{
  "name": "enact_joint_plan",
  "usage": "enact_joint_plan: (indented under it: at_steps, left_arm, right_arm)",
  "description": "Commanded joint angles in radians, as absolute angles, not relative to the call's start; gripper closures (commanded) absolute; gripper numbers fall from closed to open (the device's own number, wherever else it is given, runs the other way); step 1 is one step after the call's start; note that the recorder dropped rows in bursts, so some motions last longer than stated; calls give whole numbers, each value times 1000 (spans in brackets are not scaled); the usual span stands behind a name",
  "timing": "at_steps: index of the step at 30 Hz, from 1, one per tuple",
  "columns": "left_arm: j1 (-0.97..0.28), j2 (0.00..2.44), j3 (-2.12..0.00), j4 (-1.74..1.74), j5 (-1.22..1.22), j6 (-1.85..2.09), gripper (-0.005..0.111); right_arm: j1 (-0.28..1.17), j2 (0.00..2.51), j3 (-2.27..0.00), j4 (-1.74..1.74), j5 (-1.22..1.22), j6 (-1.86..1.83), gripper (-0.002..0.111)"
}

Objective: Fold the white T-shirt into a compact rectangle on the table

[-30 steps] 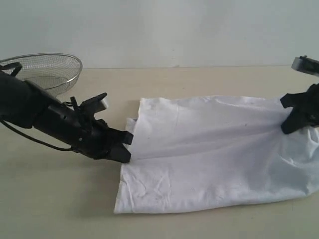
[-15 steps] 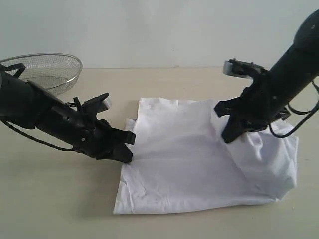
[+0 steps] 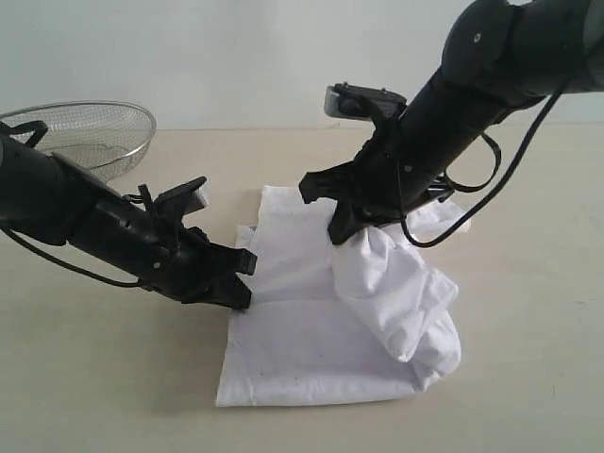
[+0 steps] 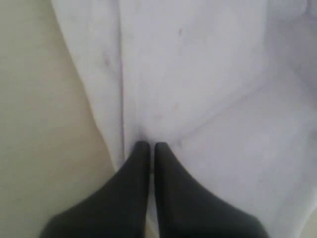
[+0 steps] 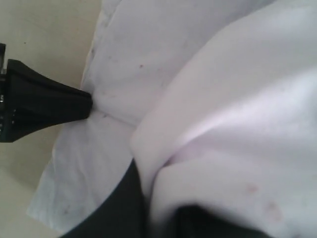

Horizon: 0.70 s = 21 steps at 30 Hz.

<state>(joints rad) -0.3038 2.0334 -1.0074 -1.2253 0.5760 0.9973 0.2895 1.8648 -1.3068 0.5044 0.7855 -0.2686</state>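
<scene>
The right gripper [image 3: 342,229], pinching the white T-shirt [image 3: 302,359], has swept its far end across over the middle. The left gripper [image 3: 241,283], pressed together, pins the opposite edge, so the fold looks about half made.

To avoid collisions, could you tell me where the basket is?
In the exterior view, the basket sits on the table at far left, behind the left arm.

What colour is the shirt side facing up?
Plain white; no lettering shows on the shirt, clearest in the exterior view.
</scene>
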Motion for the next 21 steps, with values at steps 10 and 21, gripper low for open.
enact_joint_plan:
  at_steps: [10, 21]
  left_arm:
    - [-312, 2032, -1000, -1215, 584, 995, 102]
    - [-312, 2032, -1000, -1215, 588, 995, 102]
  right_arm:
    - [401, 1965, -1317, 504, 735, -267, 109]
    - [407, 1988, -1317, 495, 624, -267, 103]
